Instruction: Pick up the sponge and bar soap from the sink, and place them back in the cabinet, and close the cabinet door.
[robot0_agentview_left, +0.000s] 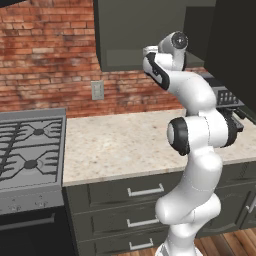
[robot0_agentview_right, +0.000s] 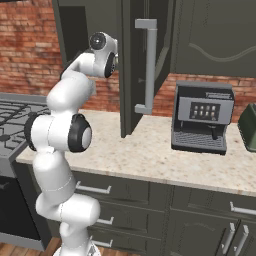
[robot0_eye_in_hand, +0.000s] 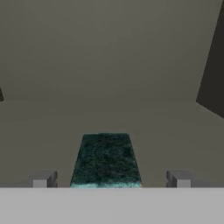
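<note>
The sponge (robot0_eye_in_hand: 106, 157) lies flat on the cabinet's shelf (robot0_eye_in_hand: 109, 113) with its dark green face up, in the hand view. My gripper (robot0_eye_in_hand: 111, 181) is open over its near end, one fingertip (robot0_eye_in_hand: 43, 179) far out on each side and neither touching it. In the base views my arm reaches up into the dark grey-green cabinet (robot0_agentview_left: 125, 35). The cabinet door (robot0_agentview_right: 137, 75) stands swung open toward me, its long silver bar handle (robot0_agentview_right: 150, 65) facing out. The bar soap and the sink are out of view.
A speckled counter (robot0_agentview_left: 125, 140) runs below the cabinet, with drawers (robot0_agentview_left: 145, 191) under it. A gas stove (robot0_agentview_left: 30, 150) sits to the left. A coffee machine (robot0_agentview_right: 202, 117) stands on the counter right of the open door, with a dark appliance (robot0_agentview_right: 248, 125) at the far right.
</note>
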